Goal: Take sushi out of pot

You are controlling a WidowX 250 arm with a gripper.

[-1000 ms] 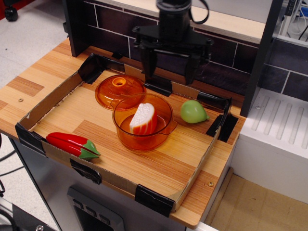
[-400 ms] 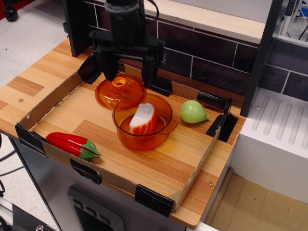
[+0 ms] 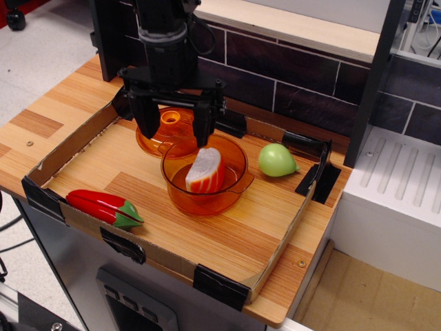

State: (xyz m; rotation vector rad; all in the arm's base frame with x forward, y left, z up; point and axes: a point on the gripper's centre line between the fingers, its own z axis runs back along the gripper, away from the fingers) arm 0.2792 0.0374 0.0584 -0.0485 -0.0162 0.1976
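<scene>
The sushi [image 3: 204,170] stands on edge inside the transparent orange pot [image 3: 222,196], white rice side up and to the left, orange striped side low at the front. The pot sits near the middle of the wooden tray. My gripper [image 3: 175,135] hangs open just behind and to the left of the pot, over the orange lid. One of its fingers is close above the pot's back rim, just above the sushi's top. It holds nothing.
A flat orange lid with a knob [image 3: 169,129] lies behind the pot, partly hidden by my fingers. A green pear-like fruit [image 3: 277,160] lies right of the pot. A red pepper [image 3: 105,207] lies front left. Low cardboard walls [image 3: 72,146] ring the tray.
My gripper has moved from the back right of the tray to the left and down, and now sits lower, close to the pot's back rim. The sushi and pot have not moved.
</scene>
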